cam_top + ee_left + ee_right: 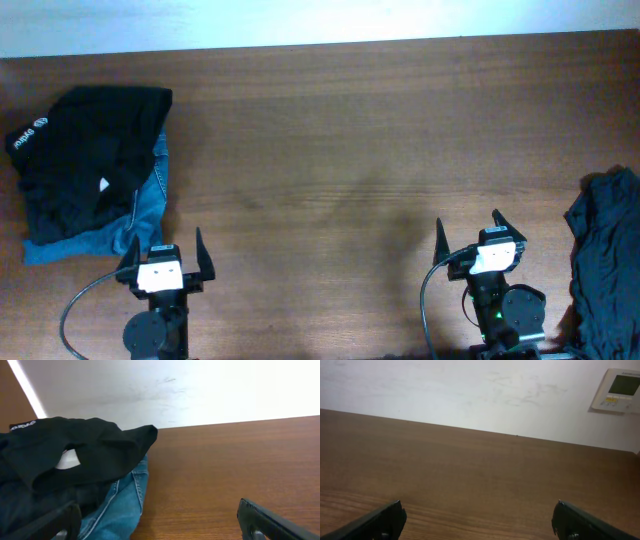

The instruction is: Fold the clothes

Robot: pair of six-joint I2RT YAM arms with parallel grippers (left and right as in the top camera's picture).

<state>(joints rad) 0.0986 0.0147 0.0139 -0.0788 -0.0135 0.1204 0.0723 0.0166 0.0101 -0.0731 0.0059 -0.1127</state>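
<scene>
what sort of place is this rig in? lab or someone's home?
Probably an indoor lab or test room; can't be sure. Wooden table against a plain white wall, a wall control panel, and the left gripper and right gripper stationed at the table's near edge.

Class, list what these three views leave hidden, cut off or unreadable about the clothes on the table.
- Overhead: the dark garment at right is cut off by the frame's edge.
- Overhead: the blue denim lies mostly hidden under the black garment.
- Overhead: the white lettering is too small to read.
- Left wrist: that black garment runs off the left edge.
</scene>
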